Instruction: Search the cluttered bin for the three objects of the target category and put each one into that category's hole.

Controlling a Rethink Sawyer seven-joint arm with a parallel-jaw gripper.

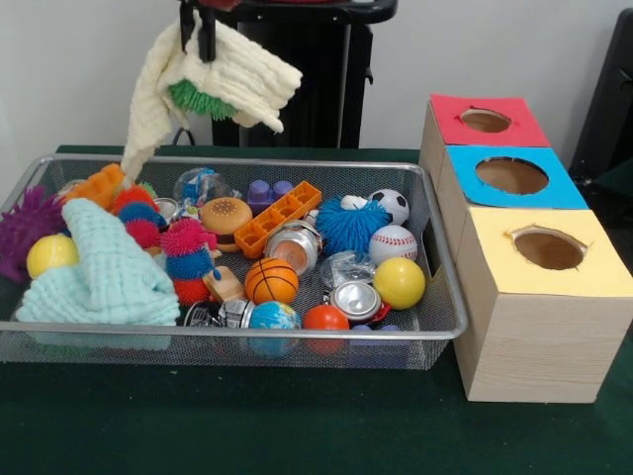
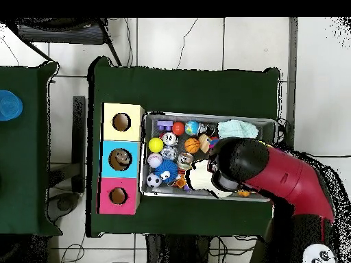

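Observation:
The wire mesh bin [image 1: 247,161] is full of toys; it also shows in the overhead view [image 2: 206,116]. My gripper [image 1: 198,35] is high above the bin's far left part, shut on a cream knitted cloth [image 1: 227,74] that hangs from it, with a green spiky ball [image 1: 198,99] caught in its folds. In the overhead view the gripper shows at the end of the arm, over the cloth [image 2: 200,178]. One clear bottle with a bluish label [image 1: 198,185] lies at the bin's far left. A second crumpled clear bottle [image 1: 346,267] lies near the yellow ball. I see no third.
Three wooden boxes with holes stand right of the bin: red [image 1: 485,121], blue [image 1: 511,176], yellow [image 1: 549,247]. A mint cloth [image 1: 109,267] covers the bin's near left. Metal cans [image 1: 295,245], balls, spiky toys and an orange block tray [image 1: 277,218] crowd the rest.

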